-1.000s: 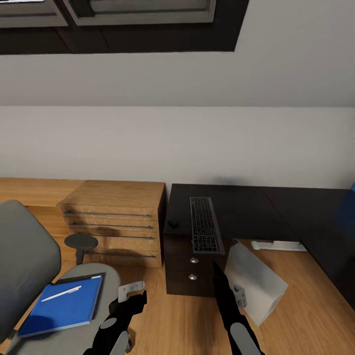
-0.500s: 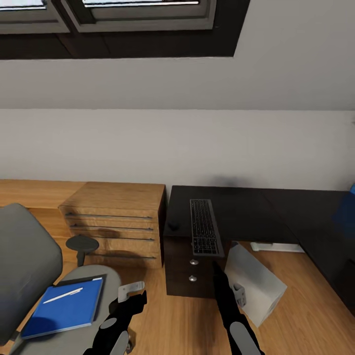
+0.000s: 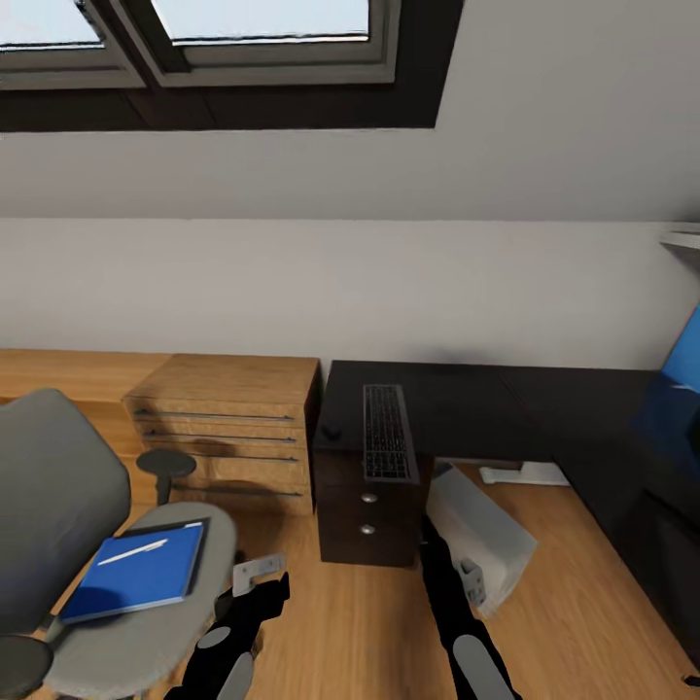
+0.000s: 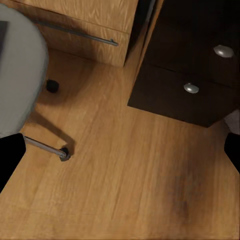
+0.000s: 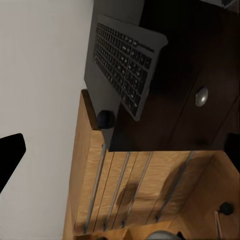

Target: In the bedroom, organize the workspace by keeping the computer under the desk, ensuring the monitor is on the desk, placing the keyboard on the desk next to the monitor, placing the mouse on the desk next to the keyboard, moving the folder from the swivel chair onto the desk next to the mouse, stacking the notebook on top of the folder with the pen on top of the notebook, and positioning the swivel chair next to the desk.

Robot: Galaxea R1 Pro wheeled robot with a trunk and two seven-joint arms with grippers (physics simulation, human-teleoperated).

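The grey swivel chair (image 3: 146, 622) stands at the left. On its seat lies a blue notebook (image 3: 136, 578) with a white pen (image 3: 131, 552) on top, and a dark folder edge (image 3: 190, 528) shows beneath. A keyboard (image 3: 386, 444) and a small black mouse (image 3: 332, 431) rest on the dark desk (image 3: 486, 399). The keyboard (image 5: 125, 60) and mouse (image 5: 105, 119) also appear in the right wrist view. The pale computer tower (image 3: 481, 540) lies on the floor under the desk. The blue monitor (image 3: 681, 389) is at the right edge. My left gripper (image 3: 261, 591) (image 4: 120, 152) and right gripper (image 3: 428, 535) (image 5: 120, 150) hang open and empty above the floor.
A wooden drawer chest (image 3: 228, 428) stands against the wall left of the desk. The desk's dark drawer unit (image 3: 367, 510) faces me. A chair caster (image 4: 62, 152) sits on the wood floor (image 3: 350, 622) near my left gripper. A skylight window (image 3: 243, 29) is overhead.
The camera has turned right and pulled back: chair, chest and desk slid left in the picture and more of the monitor came into view. Both arms hold the same pose.
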